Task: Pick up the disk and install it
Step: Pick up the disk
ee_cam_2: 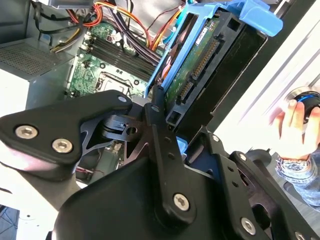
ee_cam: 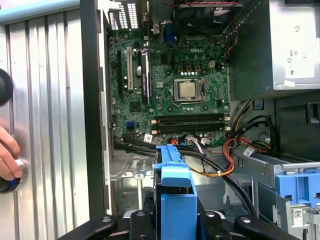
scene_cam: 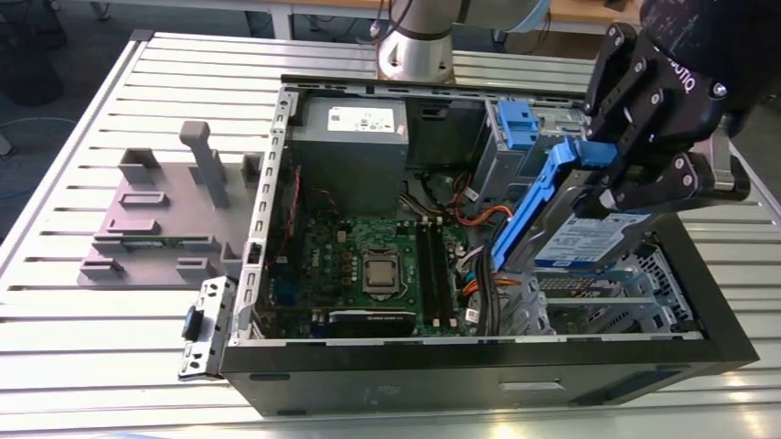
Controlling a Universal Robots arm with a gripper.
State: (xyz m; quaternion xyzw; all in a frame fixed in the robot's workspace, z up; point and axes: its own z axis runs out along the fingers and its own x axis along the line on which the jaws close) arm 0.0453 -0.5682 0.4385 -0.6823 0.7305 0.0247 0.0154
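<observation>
The gripper (scene_cam: 628, 178) is gripping the disk (scene_cam: 583, 240), its jaws closed on the drive's blue carrier bracket. The disk is hanging tilted above the open computer case (scene_cam: 488, 366), over the case's side at the exterior view's right, clear of the green motherboard (scene_cam: 366, 265) below it. In the second wrist view the disk (ee_cam_2: 200, 55) is showing its connector edge between the black fingers (ee_cam_2: 162, 135). The grey power supply box (scene_cam: 354, 137) is sitting in the case's far corner, with the blue-tabbed drive cage (scene_cam: 518, 128) just beside it. A grey plastic stand (scene_cam: 171, 210) is resting on the slatted bench (scene_cam: 73, 329) near its edge at the exterior view's left. A person's hand (ee_cam_2: 295, 122) is resting on a round knob at the bench's edge.
</observation>
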